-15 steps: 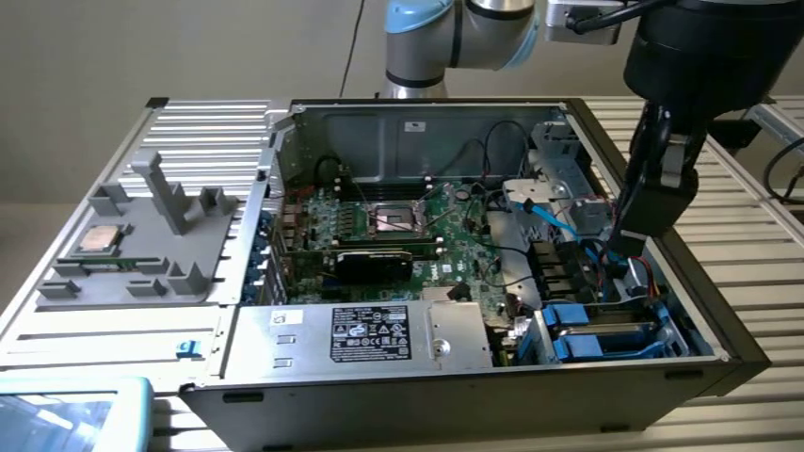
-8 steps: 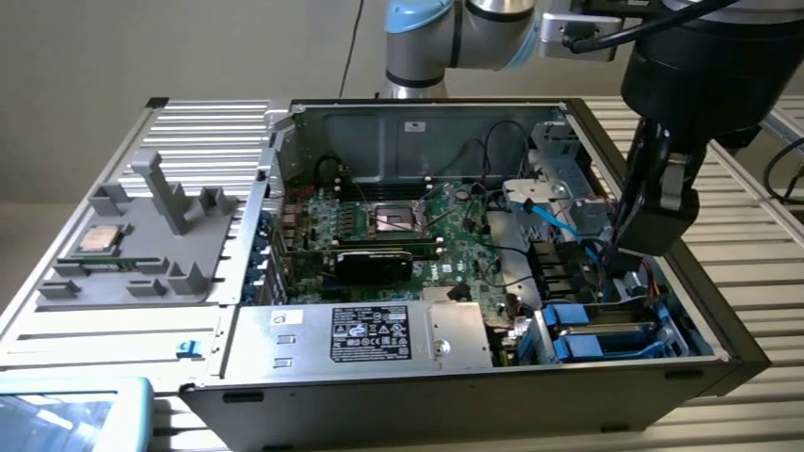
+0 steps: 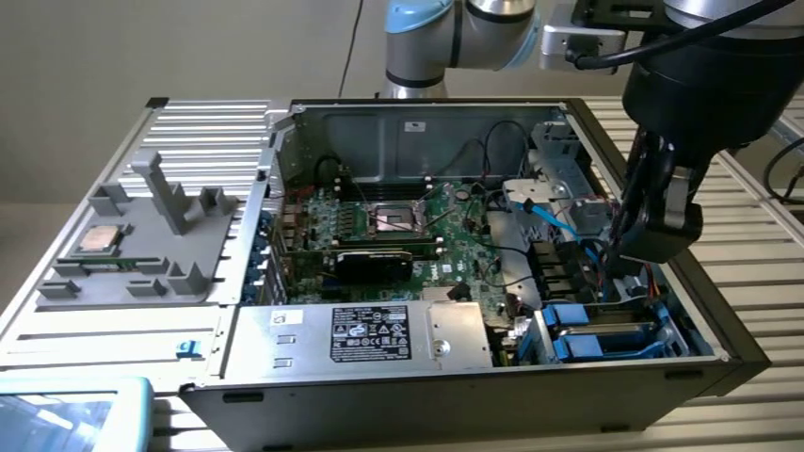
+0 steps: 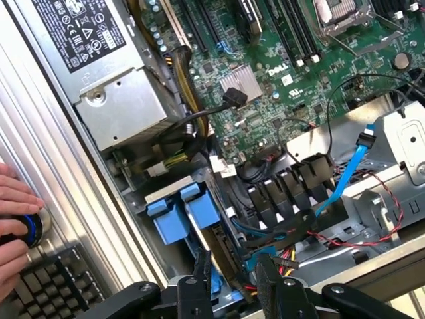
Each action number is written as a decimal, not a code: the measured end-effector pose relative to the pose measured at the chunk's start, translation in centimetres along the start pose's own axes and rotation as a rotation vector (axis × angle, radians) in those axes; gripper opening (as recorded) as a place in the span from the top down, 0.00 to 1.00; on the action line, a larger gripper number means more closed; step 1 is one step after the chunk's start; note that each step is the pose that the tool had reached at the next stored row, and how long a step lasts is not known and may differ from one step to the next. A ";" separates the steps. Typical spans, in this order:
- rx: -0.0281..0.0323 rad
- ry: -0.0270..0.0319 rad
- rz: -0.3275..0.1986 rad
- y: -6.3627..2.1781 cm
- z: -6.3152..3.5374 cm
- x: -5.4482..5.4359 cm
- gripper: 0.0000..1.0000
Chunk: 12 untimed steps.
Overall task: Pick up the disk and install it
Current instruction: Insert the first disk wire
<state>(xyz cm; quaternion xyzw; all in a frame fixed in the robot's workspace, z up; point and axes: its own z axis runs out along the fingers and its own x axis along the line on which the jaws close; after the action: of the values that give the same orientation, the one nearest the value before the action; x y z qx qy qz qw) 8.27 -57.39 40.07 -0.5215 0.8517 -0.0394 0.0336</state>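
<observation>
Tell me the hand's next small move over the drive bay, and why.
Probably ease the hand straight down a little toward the blue-framed disk. The hand hangs just above the bay where that disk sits, not visibly touching it. A blue cable and red-black wires run close alongside, so a short, slow descent seems safest.

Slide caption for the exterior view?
Gripper inside the open PC case, above the blue-framed disk.

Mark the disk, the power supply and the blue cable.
disk (image 3: 581, 346), exterior view, its blue frame.
power supply (image 3: 296, 341), exterior view, bare metal top.
blue cable (image 4: 344, 178), wrist view, mid-length.
</observation>
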 end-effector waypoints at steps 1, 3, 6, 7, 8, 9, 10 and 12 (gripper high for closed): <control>-0.0012 -0.0026 -0.004 -0.03 0.05 0.1 0.60; -0.0054 -0.0118 -0.016 -0.04 0.21 0.2 0.60; -0.0095 -0.0220 -0.052 0.07 0.47 0.3 0.60; -0.0099 -0.0236 -0.068 0.08 0.51 0.3 0.60; -0.0104 -0.0252 -0.086 0.09 0.56 0.3 0.60; -0.0108 -0.0269 -0.104 0.09 0.60 0.3 0.60; -0.0113 -0.0289 -0.123 0.10 0.65 0.3 0.60; -0.0125 -0.0319 -0.152 0.04 0.72 0.3 0.60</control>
<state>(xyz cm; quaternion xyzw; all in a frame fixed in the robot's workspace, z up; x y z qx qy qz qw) 8.19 -57.63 39.34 -0.5855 0.8092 -0.0282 0.0408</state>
